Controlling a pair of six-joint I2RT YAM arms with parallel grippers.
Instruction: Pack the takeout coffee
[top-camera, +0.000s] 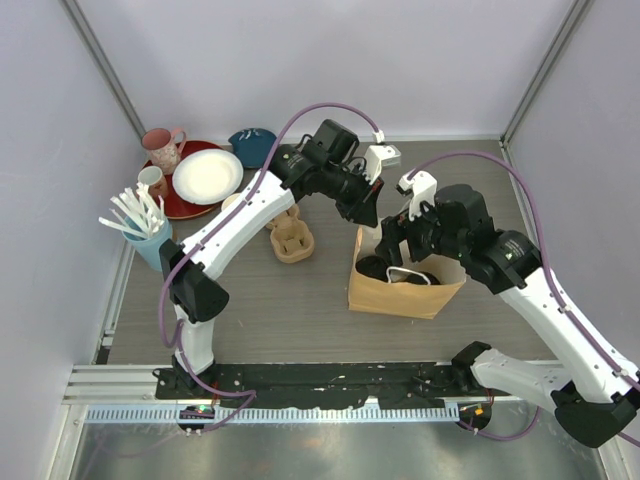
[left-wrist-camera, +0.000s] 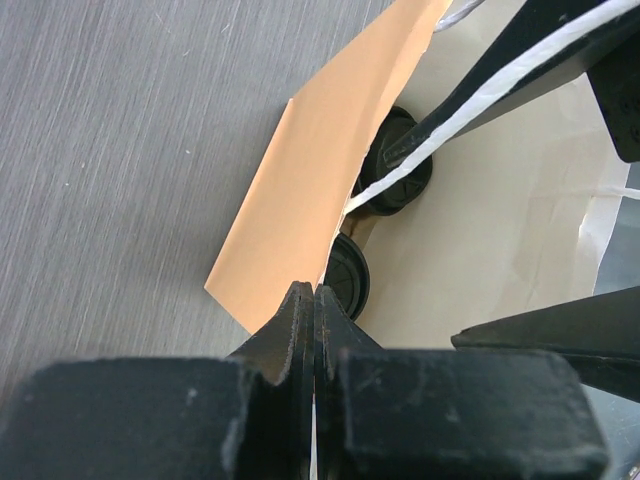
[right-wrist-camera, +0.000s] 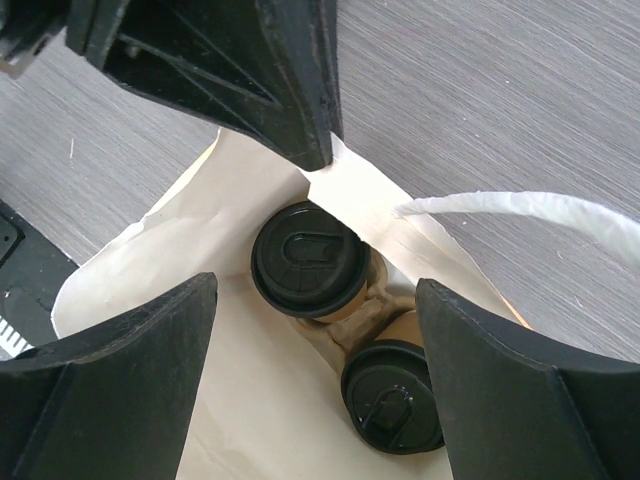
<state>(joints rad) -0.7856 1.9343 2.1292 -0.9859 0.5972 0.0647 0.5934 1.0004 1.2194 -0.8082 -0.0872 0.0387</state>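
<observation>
Two takeout coffee cups, tan with black lids (right-wrist-camera: 307, 258) (right-wrist-camera: 392, 410), stand in a cardboard carrier (right-wrist-camera: 372, 303) at the bottom of the brown paper bag (top-camera: 405, 290). My right gripper (right-wrist-camera: 315, 288) hangs open just above them inside the bag's mouth, with nothing between its fingers (right-wrist-camera: 130, 370). My left gripper (left-wrist-camera: 313, 295) is shut on the bag's far rim (left-wrist-camera: 310, 180) and holds it up; both lids (left-wrist-camera: 400, 165) (left-wrist-camera: 348, 272) show past that rim. The bag's white handle (right-wrist-camera: 530, 205) arches off to the right.
A second cardboard carrier (top-camera: 291, 238) lies left of the bag. At the back left are a pink mug (top-camera: 163, 148), a white plate (top-camera: 207, 176) on a red one, a lidless cup (top-camera: 152, 180), a dark blue bowl (top-camera: 252, 145) and a blue cup of white utensils (top-camera: 148, 235).
</observation>
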